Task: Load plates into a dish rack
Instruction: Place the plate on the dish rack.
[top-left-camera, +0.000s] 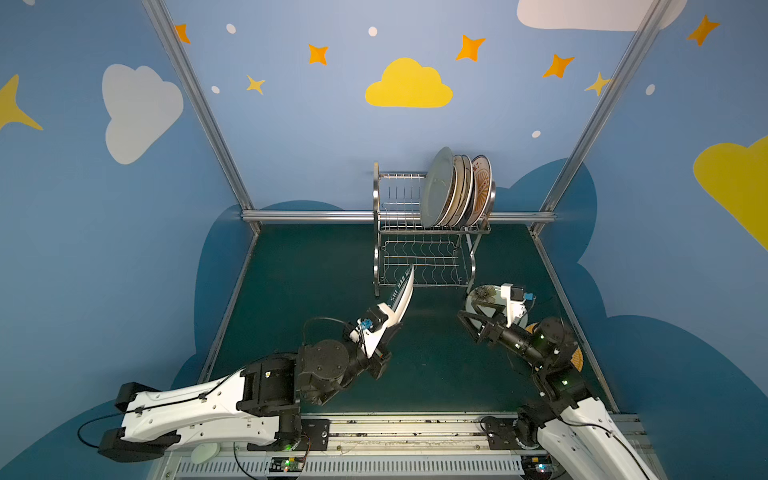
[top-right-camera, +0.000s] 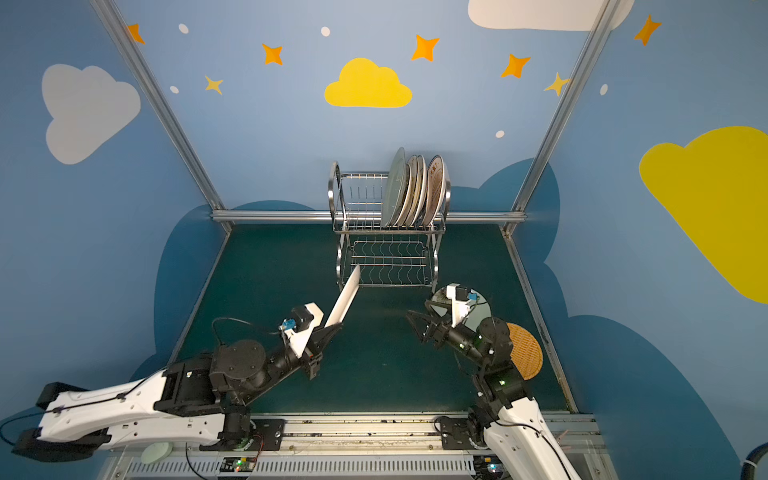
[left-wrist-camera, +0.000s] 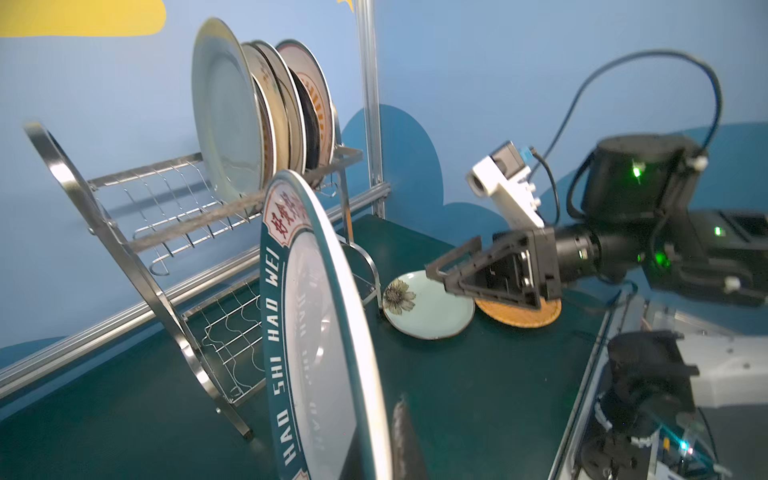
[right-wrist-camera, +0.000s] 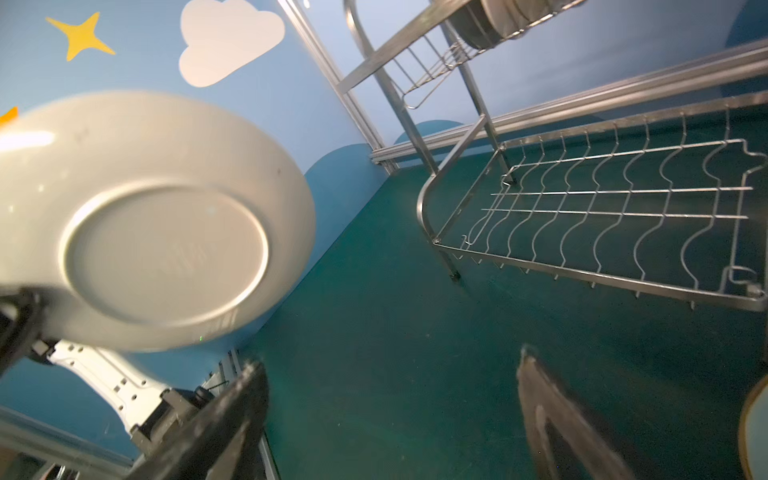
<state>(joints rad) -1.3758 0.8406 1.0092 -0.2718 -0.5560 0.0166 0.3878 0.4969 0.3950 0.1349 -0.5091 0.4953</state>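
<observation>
Left gripper (top-left-camera: 394, 323) has its jaws pinched on the bottom rim of the lettered plate (top-left-camera: 402, 293), which stands on edge in the air, its top pointing at the rack (top-left-camera: 376, 249). It's a thin grip low on a tall plate, so the risk is plain: any quick wrist turn and the plate could pivot between the fingers or slide out onto the table.

The plate's top edge is near the rack's left end frame but clear of it in the right wrist view. If it comes in crooked, the rim could clip that steel loop or catch a shelf wire and shove the rack back. The lower shelf (right-wrist-camera: 623, 216) is bare, but headroom under the upper tier looks tight. The upper tier has free slots on its left side.

Beside those slots the racked plates (top-left-camera: 455, 191) lean packed together. A knock from the incoming rim could rattle them or tip the nearest one over.

Right gripper (left-wrist-camera: 455, 257) hangs with jaws spread wide and empty, just above the pale green plate (left-wrist-camera: 432, 316). That plate lies flat against the rack's right foot, and the orange woven mat (left-wrist-camera: 521, 318) sits beside it. If both arms head for the rack together, they could collide.
</observation>
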